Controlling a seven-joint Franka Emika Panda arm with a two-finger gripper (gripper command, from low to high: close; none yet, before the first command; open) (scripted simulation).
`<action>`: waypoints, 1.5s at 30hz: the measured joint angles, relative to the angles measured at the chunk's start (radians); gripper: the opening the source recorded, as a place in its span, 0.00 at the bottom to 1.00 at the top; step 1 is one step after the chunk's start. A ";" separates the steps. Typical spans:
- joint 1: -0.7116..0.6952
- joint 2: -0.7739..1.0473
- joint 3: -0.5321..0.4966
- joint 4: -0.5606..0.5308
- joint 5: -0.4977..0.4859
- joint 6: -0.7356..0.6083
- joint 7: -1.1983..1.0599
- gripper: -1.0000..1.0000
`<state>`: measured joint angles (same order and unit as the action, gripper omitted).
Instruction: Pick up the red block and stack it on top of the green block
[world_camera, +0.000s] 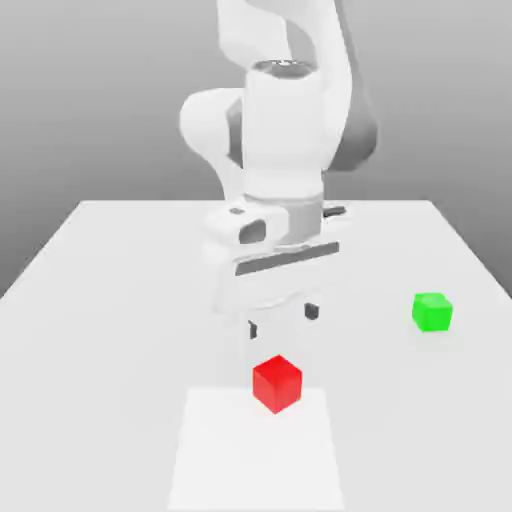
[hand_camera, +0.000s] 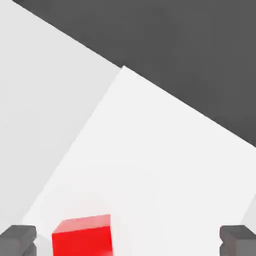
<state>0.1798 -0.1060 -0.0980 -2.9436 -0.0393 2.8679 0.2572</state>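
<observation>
While the Panda's two-finger gripper (world_camera: 281, 322) is hovering wide open and empty, the red cube (world_camera: 277, 384) is sitting by the white patch's (world_camera: 256, 455) far edge, probably looking light, stiff; I'm favoring opposite flat sides.

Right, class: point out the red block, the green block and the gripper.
Red block (world_camera: 277, 384): exterior view, on its front.
Green block (world_camera: 432, 313): exterior view, front face.
Gripper (hand_camera: 128, 241): hand view, midway between fingertips.

The red block (world_camera: 277, 384), a plain bright cube, sat turned cornerwise, seemingly at the far edge of the white patch (world_camera: 256, 455) on the surface (world_camera: 90, 350). The green block (world_camera: 432, 312), similarly small and plain, lay flat toward the exterior view's right, well apart.
</observation>
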 joint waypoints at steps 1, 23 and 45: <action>0.004 0.054 0.003 -0.004 0.014 0.044 -0.019 0.50; -0.046 -0.020 0.083 -0.025 0.032 -0.024 -0.029 0.00; 0.580 -0.129 0.636 0.024 0.303 -0.159 0.439 0.00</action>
<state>0.7594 -0.2349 0.5378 -2.9192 0.2640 2.7086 0.6959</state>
